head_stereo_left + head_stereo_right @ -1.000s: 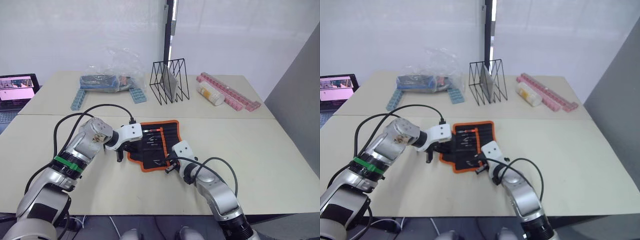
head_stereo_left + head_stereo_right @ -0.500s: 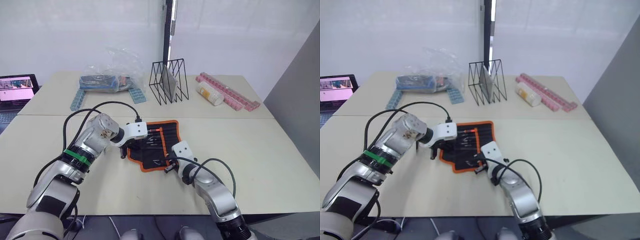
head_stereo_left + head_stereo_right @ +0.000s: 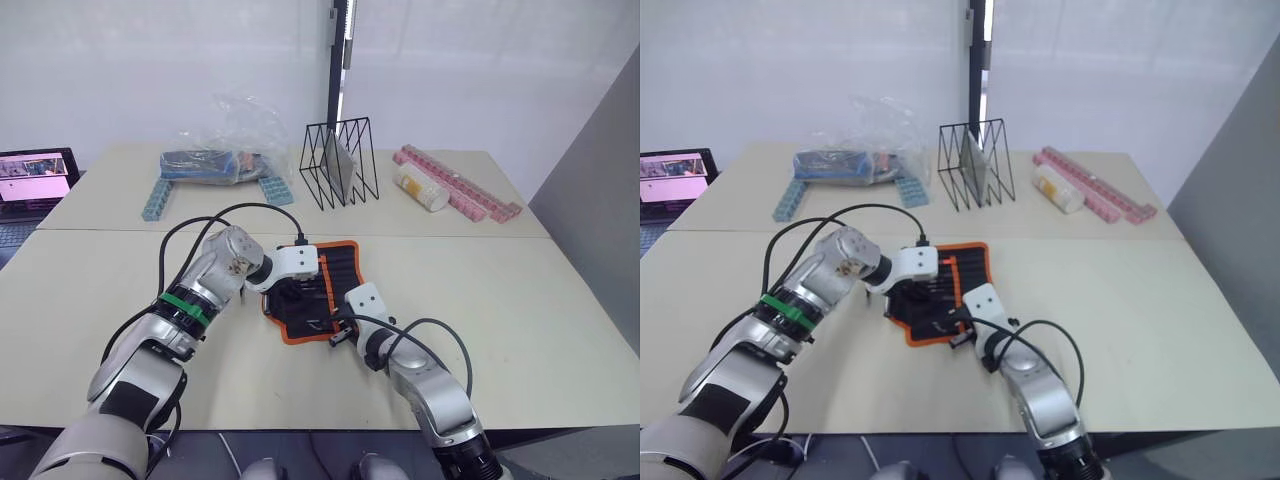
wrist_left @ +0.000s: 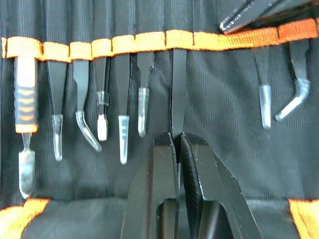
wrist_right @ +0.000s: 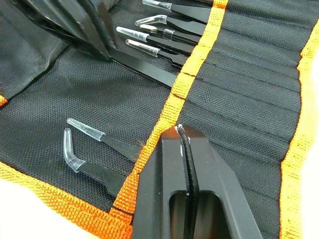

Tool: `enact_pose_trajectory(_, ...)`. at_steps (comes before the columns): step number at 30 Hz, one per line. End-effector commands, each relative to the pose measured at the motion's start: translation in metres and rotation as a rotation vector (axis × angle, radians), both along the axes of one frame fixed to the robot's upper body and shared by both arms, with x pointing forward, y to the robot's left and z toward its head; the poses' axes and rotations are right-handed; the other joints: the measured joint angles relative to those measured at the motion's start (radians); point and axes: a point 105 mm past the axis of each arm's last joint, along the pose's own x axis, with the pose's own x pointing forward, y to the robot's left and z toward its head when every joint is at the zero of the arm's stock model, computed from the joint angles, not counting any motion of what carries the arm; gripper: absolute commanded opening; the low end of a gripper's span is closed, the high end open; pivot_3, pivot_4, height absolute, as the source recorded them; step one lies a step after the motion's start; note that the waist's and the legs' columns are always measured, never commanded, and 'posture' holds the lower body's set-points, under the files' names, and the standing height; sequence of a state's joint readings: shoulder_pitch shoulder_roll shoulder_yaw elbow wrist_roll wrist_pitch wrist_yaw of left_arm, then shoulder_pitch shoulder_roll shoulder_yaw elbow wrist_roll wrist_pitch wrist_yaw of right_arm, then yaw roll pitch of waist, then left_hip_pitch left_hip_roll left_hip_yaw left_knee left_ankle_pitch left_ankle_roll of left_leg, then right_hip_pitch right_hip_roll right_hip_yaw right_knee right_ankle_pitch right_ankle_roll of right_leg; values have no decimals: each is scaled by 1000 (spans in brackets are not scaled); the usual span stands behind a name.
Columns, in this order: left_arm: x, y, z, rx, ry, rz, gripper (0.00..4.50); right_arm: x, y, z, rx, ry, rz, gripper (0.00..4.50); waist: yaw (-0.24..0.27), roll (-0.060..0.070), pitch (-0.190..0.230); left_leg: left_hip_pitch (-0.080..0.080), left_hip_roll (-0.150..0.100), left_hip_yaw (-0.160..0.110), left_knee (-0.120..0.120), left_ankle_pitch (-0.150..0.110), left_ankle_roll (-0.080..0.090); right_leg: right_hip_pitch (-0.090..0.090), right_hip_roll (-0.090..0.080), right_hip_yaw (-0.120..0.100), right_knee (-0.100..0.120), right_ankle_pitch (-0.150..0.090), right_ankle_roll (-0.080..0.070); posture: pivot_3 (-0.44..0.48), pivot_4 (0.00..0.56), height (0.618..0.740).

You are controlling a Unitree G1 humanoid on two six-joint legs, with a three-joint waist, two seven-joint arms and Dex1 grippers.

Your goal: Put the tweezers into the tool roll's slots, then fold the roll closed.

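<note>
The tool roll [image 3: 318,290] lies open and flat on the table [image 3: 540,300], near the middle, with its orange edge all around. The left gripper [image 4: 177,138] is over the roll, and its two black fingers are pinched shut on one of the tweezers [image 4: 177,89], whose other end goes under the orange stripe [image 4: 149,41] into the slots [image 5: 249,94]. More tweezers with clear tips sit in a row beside it. The right gripper [image 5: 180,130] rests on the orange stripe with its fingers closed together, holding nothing. Far back on the table stand a black wire rack [image 3: 339,162], a plastic bag [image 3: 222,150], blue bars [image 3: 156,197], pink bars [image 3: 462,190] and a jar [image 3: 420,187] lying on its side. A laptop [image 3: 30,190] sits at the left edge.
</note>
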State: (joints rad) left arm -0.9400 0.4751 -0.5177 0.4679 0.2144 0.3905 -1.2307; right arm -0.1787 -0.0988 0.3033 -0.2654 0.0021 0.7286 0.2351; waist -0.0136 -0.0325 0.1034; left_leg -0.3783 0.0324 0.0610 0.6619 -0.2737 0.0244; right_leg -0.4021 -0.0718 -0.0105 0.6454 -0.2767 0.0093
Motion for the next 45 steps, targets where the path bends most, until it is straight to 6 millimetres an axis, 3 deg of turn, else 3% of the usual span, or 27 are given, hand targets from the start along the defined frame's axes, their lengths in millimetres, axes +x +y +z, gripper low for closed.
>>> enact_pose_trajectory(1, 7, -14, 12, -31, -51, -19, 49, -25, -4, -56, -73, 239, 9, 0, 0, 0, 0, 0, 0, 0, 0, 0, 0, 0, 0, 0, 0, 0, 0, 0, 150, 737)
enact_pose_trajectory(16, 14, -23, 8, -67, -58, 23, 49, -26, -8, -57, -80, 244, 2, 0, 4, 0, 0, 1, 0, -2, 5, 0, 0, 4, 0, 0, 0, 0, 1, 0, 150, 737)
enact_pose_trajectory(22, 11, -24, 19, -112, -64, 9, 2089, -24, -7, -57, -81, 242, 6, 0, 2, 0, 0, 0, 0, -2, 6, 0, 1, 4, 1, 0, 1, 0, 1, 0, 150, 737)
enact_pose_trajectory(25, 10, -25, 38, -169, -82, 6, 3048, -24, -8, -57, -84, 242, 9, 0, 1, 0, 0, 0, 0, -2, 6, 0, 1, 4, 1, 0, 1, 0, 1, 0, 150, 737)
enact_pose_trajectory(32, -7, -13, 86, -324, -84, 30, 3048, -24, -6, -57, -89, 243, 26, 0, -2, 0, 0, -1, 1, -3, 7, 0, 1, 3, 2, 1, 2, 0, 1, 0, 150, 737)
enact_pose_trajectory(35, -17, 11, 95, -365, -74, 106, 3048, -22, -6, -58, -99, 240, 37, 0, -7, 1, 0, -1, 1, -2, 7, 0, 1, 3, 2, 2, 2, 0, 1, 0, 150, 737)
enact_pose_trajectory(38, -25, 46, 92, -388, -79, 236, 3048, -21, -6, -57, -101, 238, 43, 0, -12, 2, 1, 2, 2, -2, 7, 0, 1, 4, 3, 3, 2, 0, 1, 0, 150, 737)
enact_pose_trajectory(42, -39, 97, 72, -380, -97, 449, 3048, -20, -7, -57, -106, 236, 50, 0, -14, 2, 1, 5, 2, -2, 5, -1, 1, 7, 2, 3, 2, 0, 1, 0, 150, 737)
enact_pose_trajectory(45, -71, 134, 50, -387, -116, 635, 3048, -20, -9, -57, -118, 236, 67, 0, -13, 3, 2, 7, 2, -2, 4, -1, 0, 9, -1, 3, 2, 0, 1, 0, 150, 737)
